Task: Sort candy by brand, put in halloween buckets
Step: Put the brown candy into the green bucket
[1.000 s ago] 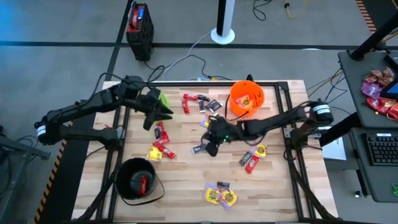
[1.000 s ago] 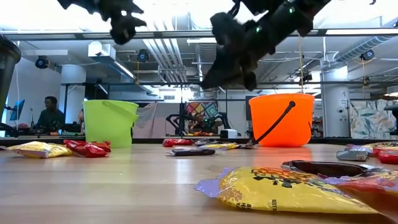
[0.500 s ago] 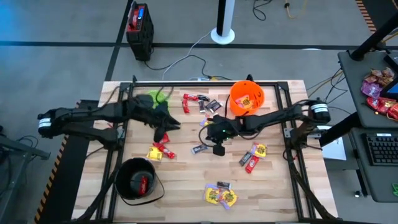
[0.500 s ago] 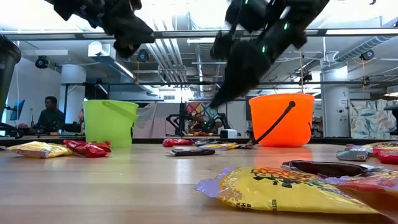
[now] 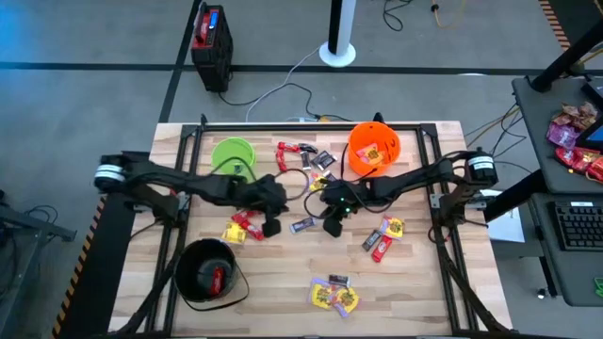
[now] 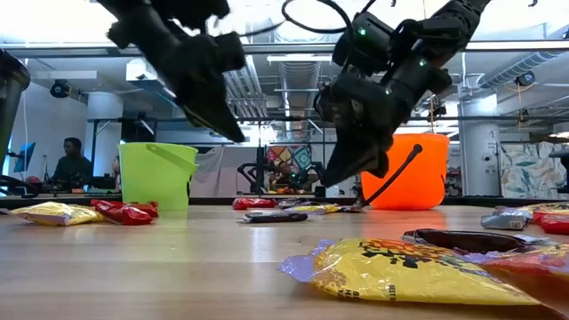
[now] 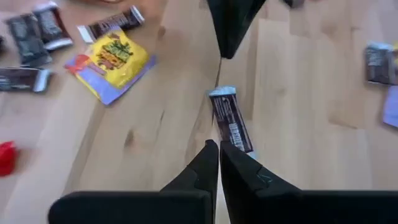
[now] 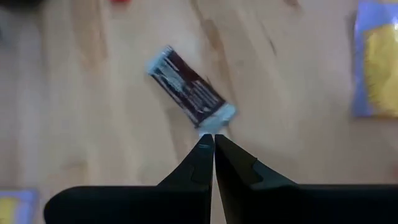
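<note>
The wooden table [image 5: 283, 282] fills the middle of the high view, and my two arms reach in over it from either side. Of the three halloween buckets, the black bucket [image 5: 208, 274] sits at lower left of the table with a red candy inside, the orange bucket [image 5: 374, 148] stands at the upper right, and the lime green bucket [image 5: 232, 155] stands at upper left, just beyond my left arm.

My left gripper [image 5: 271, 226] hangs above the table's centre, a little left of a dark candy bar [image 5: 303, 225]. Its fingers are pressed together with nothing between them; in the left wrist view the closed tips [image 7: 214, 149] point at that dark bar [image 7: 231, 126] lying flat on the wood. My right gripper [image 5: 332, 225] hovers just right of the same bar, fingers also together and empty, and the right wrist view shows the bar [image 8: 190, 95] just past my closed tips. In the low view both grippers hang clear of the tabletop.

The rest of the candy is scattered: a red and yellow cluster [image 5: 240, 226] left of centre, red and dark pieces [image 5: 303, 155] between the green and orange buckets, a yellow and red group [image 5: 384, 235] at right, and yellow packets [image 5: 334, 295] near the bottom edge.
</note>
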Action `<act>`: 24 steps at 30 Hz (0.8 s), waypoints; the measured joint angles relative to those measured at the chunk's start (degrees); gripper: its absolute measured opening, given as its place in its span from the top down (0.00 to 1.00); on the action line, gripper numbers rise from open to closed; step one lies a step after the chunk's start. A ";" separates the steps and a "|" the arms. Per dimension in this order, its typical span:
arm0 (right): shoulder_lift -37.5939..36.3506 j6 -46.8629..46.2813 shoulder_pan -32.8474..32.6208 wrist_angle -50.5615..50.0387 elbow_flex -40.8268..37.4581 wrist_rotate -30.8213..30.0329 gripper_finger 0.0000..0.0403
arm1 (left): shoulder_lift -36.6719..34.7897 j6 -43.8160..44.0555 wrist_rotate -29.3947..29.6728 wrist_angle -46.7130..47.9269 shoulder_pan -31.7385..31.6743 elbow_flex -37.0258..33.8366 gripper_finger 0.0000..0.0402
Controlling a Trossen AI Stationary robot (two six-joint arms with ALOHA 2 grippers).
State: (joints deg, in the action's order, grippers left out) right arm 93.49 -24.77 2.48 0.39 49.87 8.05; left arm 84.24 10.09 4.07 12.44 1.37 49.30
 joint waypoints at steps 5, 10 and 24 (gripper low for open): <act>-0.30 -17.04 -0.11 0.32 0.37 2.39 0.98 | 8.18 -0.41 0.07 -0.25 1.33 5.32 1.00; 0.17 -22.60 0.26 0.57 0.37 3.51 0.94 | 13.91 -1.73 0.07 -0.32 3.32 7.81 1.00; 7.62 -25.04 2.93 5.81 0.04 7.04 0.59 | 19.37 4.59 0.08 -2.20 5.36 7.67 1.00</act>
State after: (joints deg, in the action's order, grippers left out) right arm 101.11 -49.81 5.41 6.20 49.91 15.09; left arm 103.61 14.68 4.15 10.24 6.73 56.97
